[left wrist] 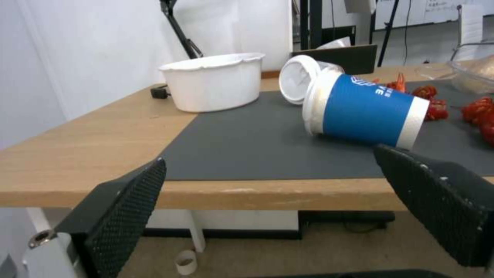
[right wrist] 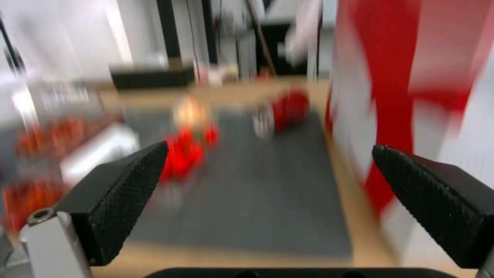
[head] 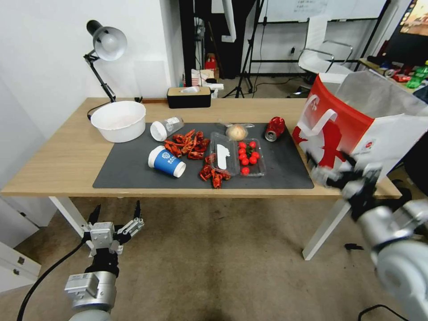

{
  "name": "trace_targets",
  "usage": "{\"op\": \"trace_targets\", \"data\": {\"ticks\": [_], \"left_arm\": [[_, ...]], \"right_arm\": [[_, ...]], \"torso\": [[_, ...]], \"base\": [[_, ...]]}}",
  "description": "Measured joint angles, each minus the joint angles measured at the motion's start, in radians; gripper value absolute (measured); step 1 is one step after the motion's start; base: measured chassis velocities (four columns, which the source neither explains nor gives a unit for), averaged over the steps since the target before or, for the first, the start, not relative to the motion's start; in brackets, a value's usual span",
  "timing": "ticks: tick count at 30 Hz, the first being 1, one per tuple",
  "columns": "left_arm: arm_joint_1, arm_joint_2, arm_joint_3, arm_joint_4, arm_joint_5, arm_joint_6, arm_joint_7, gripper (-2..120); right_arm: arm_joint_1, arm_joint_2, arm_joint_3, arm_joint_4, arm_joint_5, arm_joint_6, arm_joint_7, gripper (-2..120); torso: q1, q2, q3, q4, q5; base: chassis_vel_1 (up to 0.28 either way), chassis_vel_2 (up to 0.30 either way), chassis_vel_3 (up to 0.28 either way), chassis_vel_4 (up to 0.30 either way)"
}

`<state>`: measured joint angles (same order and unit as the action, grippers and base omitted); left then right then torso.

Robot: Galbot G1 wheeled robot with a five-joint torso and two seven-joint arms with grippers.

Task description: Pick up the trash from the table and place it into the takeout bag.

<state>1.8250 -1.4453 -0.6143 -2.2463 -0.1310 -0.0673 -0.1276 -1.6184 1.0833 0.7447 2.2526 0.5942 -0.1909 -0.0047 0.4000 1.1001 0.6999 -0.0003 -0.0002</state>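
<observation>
my left pincer (head: 115, 214) hangs low in the lower left of the head view, below the table's (head: 62, 160) front edge, its fingers spread wide and holding nothing. my right pincer (head: 345, 171) sits at the right, at the table's near right corner, just before the takeout bag (head: 352, 120); its fingers are spread too, empty.

the bag stands open on the right end of the table. on the dark mat (head: 133, 169) the blue paper cup (head: 167, 161) lies on its side left of centre, the clear lidded cup (head: 166, 128) on its side above it, the wrapped bun (head: 236, 131) near the middle top, and the crushed red can (head: 275, 128) to its right, near the bag. the pale bowl (head: 118, 120) stands partly on the mat's upper left corner.
</observation>
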Motion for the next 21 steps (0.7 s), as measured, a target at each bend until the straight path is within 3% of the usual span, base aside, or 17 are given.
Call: {"op": "trace_targets", "data": {"ticks": [8,21], "left_arm": [[-0.005,0.006,-0.001,0.015,-0.012,-0.002,0.001,100],[-0.025,0.019,-0.016,0.050,-0.012,0.002,0.001,100]], "right_arm": [[-0.064,0.051,-0.075,-0.123,-0.058,0.000,-0.028,100],[-0.069,0.085,-0.115,-0.145,-0.118,0.000,-0.016,100]], "torso": [[0.000,0.000,0.000,0.0005,0.0002],[0.000,0.000,0.000,0.0004,0.0000]], "base": [[0.000,0.000,0.000,0.000],[0.000,0.000,0.000,0.000]]}}
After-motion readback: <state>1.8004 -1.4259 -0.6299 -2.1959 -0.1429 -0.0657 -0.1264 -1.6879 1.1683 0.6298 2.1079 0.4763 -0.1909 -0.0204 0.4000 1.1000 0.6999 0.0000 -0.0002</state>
